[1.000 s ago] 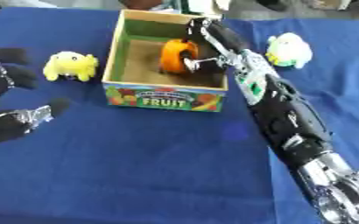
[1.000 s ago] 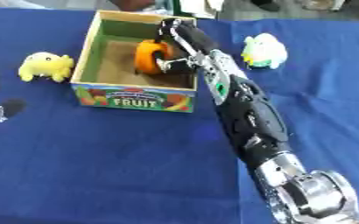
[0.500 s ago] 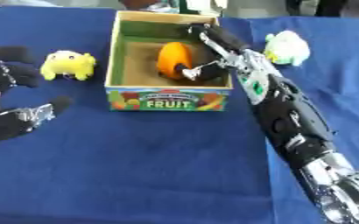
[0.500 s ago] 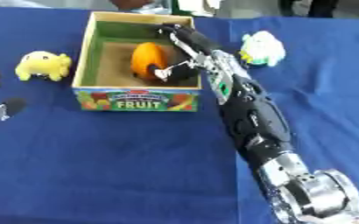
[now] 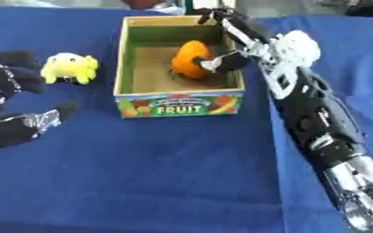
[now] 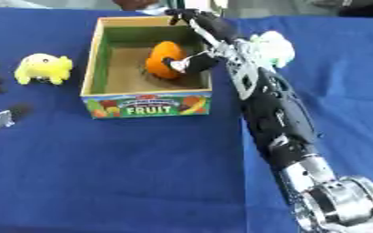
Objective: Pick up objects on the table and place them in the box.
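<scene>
The orange object [image 5: 191, 63] lies inside the box [image 5: 178, 103], on its floor toward the right wall, where it lay half a second ago. The box, labelled FRUIT on its front wall, stands near the far edge of the blue tabletop [image 5: 158, 182]. The right hand [image 5: 236, 34] reaches over the box's far right corner; its fingers are stretched out straight over the rim and its thumb points down beside the orange object, touching or nearly touching it, so the hand is open and grips nothing. Compared with a second ago, the fingers have spread away from the orange object, which then sat between them. A yellow plush toy [image 5: 68, 68] sits on the tabletop just left of the box, apart from its wall, and a pale green and white plush toy [image 6: 272, 43] lies right of the box, partly hidden behind the right arm. The left hand [image 5: 5, 109] hovers above the tabletop's left edge, fingers relaxed and holding nothing, unchanged.
</scene>
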Action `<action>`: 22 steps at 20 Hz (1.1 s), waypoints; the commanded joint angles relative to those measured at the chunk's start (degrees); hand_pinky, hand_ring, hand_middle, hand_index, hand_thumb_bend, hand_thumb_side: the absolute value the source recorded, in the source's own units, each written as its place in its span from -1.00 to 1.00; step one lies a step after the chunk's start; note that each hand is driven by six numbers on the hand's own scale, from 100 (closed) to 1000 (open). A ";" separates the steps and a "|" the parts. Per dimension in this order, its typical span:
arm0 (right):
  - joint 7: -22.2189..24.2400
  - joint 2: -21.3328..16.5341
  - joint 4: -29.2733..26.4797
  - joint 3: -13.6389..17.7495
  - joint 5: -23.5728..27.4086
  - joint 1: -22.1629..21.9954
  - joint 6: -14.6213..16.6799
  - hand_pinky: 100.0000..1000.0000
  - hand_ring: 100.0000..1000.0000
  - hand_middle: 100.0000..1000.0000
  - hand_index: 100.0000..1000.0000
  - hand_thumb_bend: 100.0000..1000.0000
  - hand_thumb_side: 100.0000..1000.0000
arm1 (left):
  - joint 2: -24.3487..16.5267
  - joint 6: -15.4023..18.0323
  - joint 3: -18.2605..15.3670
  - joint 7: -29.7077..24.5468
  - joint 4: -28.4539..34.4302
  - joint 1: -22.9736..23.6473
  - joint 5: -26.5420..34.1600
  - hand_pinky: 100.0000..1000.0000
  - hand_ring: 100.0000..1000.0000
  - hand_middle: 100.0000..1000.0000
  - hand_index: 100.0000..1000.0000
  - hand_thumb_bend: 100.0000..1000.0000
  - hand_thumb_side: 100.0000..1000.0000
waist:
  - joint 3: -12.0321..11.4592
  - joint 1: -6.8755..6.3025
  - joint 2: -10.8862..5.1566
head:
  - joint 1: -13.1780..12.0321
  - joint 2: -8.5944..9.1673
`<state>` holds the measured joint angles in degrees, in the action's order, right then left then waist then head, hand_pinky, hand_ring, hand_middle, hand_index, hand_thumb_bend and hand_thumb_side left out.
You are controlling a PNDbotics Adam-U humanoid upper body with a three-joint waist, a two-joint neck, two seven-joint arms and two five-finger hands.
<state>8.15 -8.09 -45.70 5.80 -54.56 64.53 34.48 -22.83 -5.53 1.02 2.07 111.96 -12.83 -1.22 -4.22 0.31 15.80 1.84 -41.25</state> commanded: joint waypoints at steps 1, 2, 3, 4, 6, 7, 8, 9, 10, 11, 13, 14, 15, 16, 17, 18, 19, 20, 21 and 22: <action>1.45 -3.40 -3.96 -0.86 6.25 0.95 0.45 0.47 0.85 0.50 0.89 -0.71 -0.85 | -3.67 -0.18 -1.09 0.55 0.95 0.14 -0.61 0.09 0.12 0.17 0.43 0.57 -1.00 | 0.36 -0.33 -1.58 | -0.77 -0.32; 1.90 -4.32 -5.18 -1.18 8.91 0.71 0.53 0.46 0.84 0.48 0.87 -0.78 -0.94 | -4.53 -0.29 -1.29 0.73 0.85 0.32 -0.75 0.09 0.12 0.17 0.43 0.56 -1.00 | 0.70 -0.36 -1.75 | -1.10 -0.43; 2.41 -5.21 -6.41 -1.54 11.71 0.41 0.47 0.44 0.82 0.47 0.85 -0.84 -1.00 | -5.27 -0.38 -1.46 0.92 0.76 0.44 -0.85 0.09 0.12 0.17 0.43 0.56 -1.00 | 0.99 -0.38 -1.90 | -1.37 -0.54; 2.71 -6.26 -7.94 -1.79 14.81 -0.02 0.31 0.42 0.80 0.45 0.83 -0.94 -1.00 | -6.19 -0.44 -1.63 1.09 0.70 0.52 -0.97 0.10 0.12 0.18 0.44 0.56 -1.00 | 1.34 -0.38 -2.08 | -1.71 -0.67; 3.04 -8.56 -11.42 -2.27 21.60 -1.25 -0.56 0.38 0.77 0.40 0.79 -1.00 -1.00 | -8.15 -0.54 -1.97 1.41 0.61 0.57 -1.18 0.10 0.12 0.18 0.44 0.56 -1.00 | 2.02 -0.36 -2.35 | -2.45 -0.85; 3.03 -9.82 -13.24 -2.44 25.12 -1.99 -1.26 0.34 0.73 0.36 0.75 -1.00 -1.00 | -9.19 -0.58 -2.15 1.57 0.59 0.52 -1.30 0.10 0.13 0.18 0.44 0.55 -1.00 | 2.34 -0.36 -2.40 | -2.82 -0.82; 2.85 -11.13 -15.10 -2.58 28.51 -2.78 -2.03 0.33 0.71 0.33 0.73 -1.00 -1.00 | -10.27 -0.61 -2.36 1.76 0.58 0.44 -1.42 0.10 0.13 0.18 0.44 0.55 -1.00 | 2.67 -0.36 -2.38 | -3.15 -0.72; 2.70 -12.35 -16.88 -2.77 31.45 -3.56 -2.78 0.32 0.70 0.33 0.73 -1.00 -1.00 | -11.24 -0.64 -2.54 1.93 0.57 0.34 -1.52 0.10 0.13 0.18 0.44 0.55 -1.00 | 2.94 -0.36 -2.35 | -3.39 -0.61; 2.55 -13.52 -18.52 -2.90 34.02 -4.37 -3.43 0.30 0.68 0.30 0.71 -1.00 -1.00 | -12.29 -0.68 -2.67 2.07 0.52 0.20 -1.64 0.10 0.13 0.18 0.44 0.55 -1.00 | 3.25 -0.36 -2.29 | -3.61 -0.48; 2.25 -14.86 -20.23 -3.01 36.62 -5.40 -3.92 0.30 0.68 0.30 0.71 -1.00 -1.00 | -13.65 -0.63 -2.79 2.13 0.45 -0.02 -1.98 0.11 0.13 0.18 0.44 0.55 -1.00 | 3.56 -0.35 -2.22 | -3.82 -0.37; 1.79 -17.36 -23.43 -3.11 41.14 -7.65 -4.68 0.29 0.67 0.28 0.70 -1.00 -1.00 | -16.42 -0.75 -2.90 2.13 0.00 -0.54 -2.28 0.11 0.14 0.18 0.45 0.54 -1.00 | 4.29 -0.37 -2.04 | -4.40 -0.16; 1.63 -18.44 -24.85 -2.98 42.96 -8.87 -5.01 0.29 0.66 0.27 0.68 -1.00 -1.00 | -17.85 -0.77 -2.92 2.10 -0.26 -0.87 -2.38 0.12 0.14 0.19 0.45 0.54 -1.00 | 4.69 -0.38 -1.97 | -4.68 -0.06; 1.42 -19.36 -26.15 -2.69 44.49 -10.12 -5.33 0.28 0.66 0.26 0.68 -1.00 -1.00 | -19.32 -0.73 -2.90 2.02 -0.56 -1.20 -2.48 0.12 0.14 0.19 0.45 0.54 -1.00 | 5.13 -0.40 -1.93 | -5.01 0.02; 1.05 -20.04 -27.23 -2.30 45.84 -11.27 -5.68 0.25 0.63 0.22 0.65 -1.00 -1.00 | -20.74 -0.64 -2.86 1.92 -0.90 -1.49 -2.60 0.14 0.14 0.19 0.45 0.55 -1.00 | 5.54 -0.43 -1.90 | -5.29 0.09; 0.30 -20.68 -28.30 -1.80 47.16 -12.48 -5.89 0.25 0.62 0.22 0.65 -1.00 -1.00 | -22.35 -0.52 -2.73 1.80 -1.34 -1.84 -2.77 0.14 0.14 0.19 0.46 0.55 -1.00 | 5.94 -0.44 -1.86 | -5.52 0.18; -0.42 -21.31 -29.25 -1.33 48.16 -13.74 -6.04 0.24 0.63 0.21 0.65 -1.00 -1.00 | -24.12 -0.36 -2.52 1.58 -1.85 -2.27 -3.12 0.15 0.15 0.19 0.46 0.56 -1.00 | 6.37 -0.49 -1.76 | -5.80 0.31; -0.99 -21.83 -30.08 -0.94 49.02 -14.89 -6.19 0.24 0.63 0.21 0.65 -1.00 -1.00 | -25.71 -0.17 -2.29 1.35 -2.45 -2.71 -3.57 0.15 0.15 0.19 0.46 0.56 -1.00 | 6.72 -0.54 -1.67 | -6.07 0.41; -1.43 -22.30 -30.84 -0.54 49.80 -15.98 -6.35 0.24 0.63 0.21 0.64 -1.00 -1.00 | -27.35 0.04 -1.98 1.02 -3.12 -3.20 -4.22 0.17 0.16 0.20 0.47 0.58 -1.00 | 7.12 -0.59 -1.55 | -6.31 0.48; -1.76 -22.73 -31.62 -0.14 50.45 -17.00 -6.48 0.24 0.63 0.21 0.64 -1.00 -1.00 | -28.84 0.28 -1.62 0.58 -3.86 -3.74 -5.10 0.18 0.16 0.20 0.47 0.58 -1.00 | 7.49 -0.64 -1.44 | -6.49 0.53; -1.95 -23.13 -32.37 0.21 51.04 -17.97 -6.56 0.24 0.64 0.21 0.65 -1.00 -1.00 | -30.22 0.53 -1.27 0.15 -4.67 -4.32 -6.13 0.20 0.16 0.20 0.48 0.58 -0.98 | 7.89 -0.69 -1.33 | -6.70 0.57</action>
<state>6.79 -28.77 -75.94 5.09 -4.75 45.75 28.03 -49.32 -5.30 -0.09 2.65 107.55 -16.33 -6.43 3.87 -0.37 15.44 -4.48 -41.23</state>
